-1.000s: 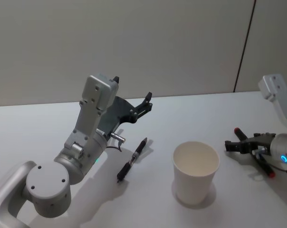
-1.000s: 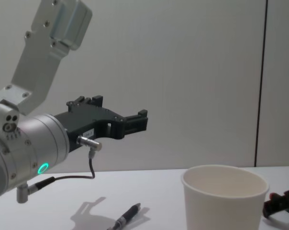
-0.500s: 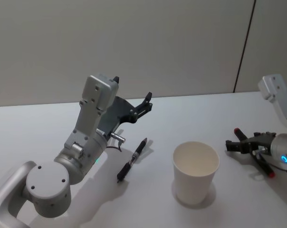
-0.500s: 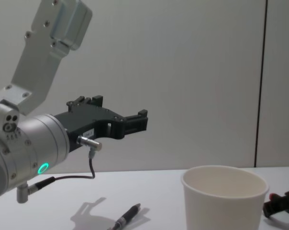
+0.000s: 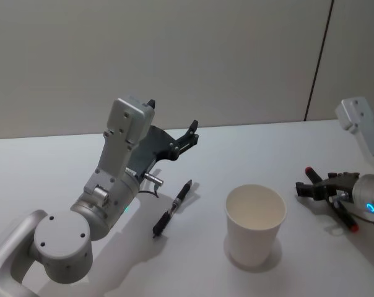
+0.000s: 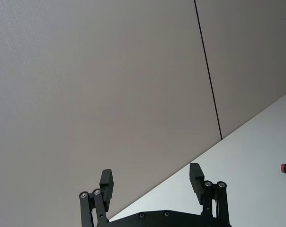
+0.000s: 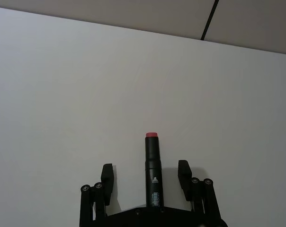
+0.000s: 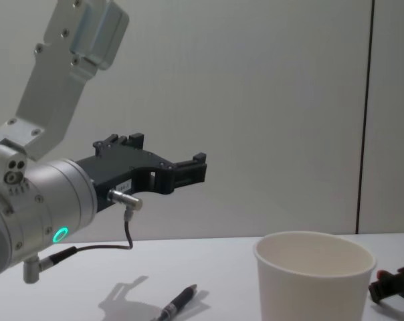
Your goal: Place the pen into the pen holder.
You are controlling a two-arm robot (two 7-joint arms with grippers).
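- Right gripper [image 7: 145, 169] sits low, right of the pen holder [image 5: 255, 230], fingers spread — a red-capped pen [image 7: 152, 150] lies between them, touching neither.
- Left gripper [image 6: 152, 176] hangs raised, jaws apart.

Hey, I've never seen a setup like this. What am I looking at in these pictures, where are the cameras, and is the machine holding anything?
This is a robot with two arms, each ending in a two-fingered claw. One picture looks down from its head and one looks across the table from its chest. Each wrist also carries a camera that looks out past its own claw.

On the white table stands a white paper cup, which serves as the pen holder. A black pen lies to its left.

The left claw is raised in the air, open and empty. The right claw sits low over the table on the right, also open. A red-capped pen lies between its fingers, with a gap on either side, so nothing is held.
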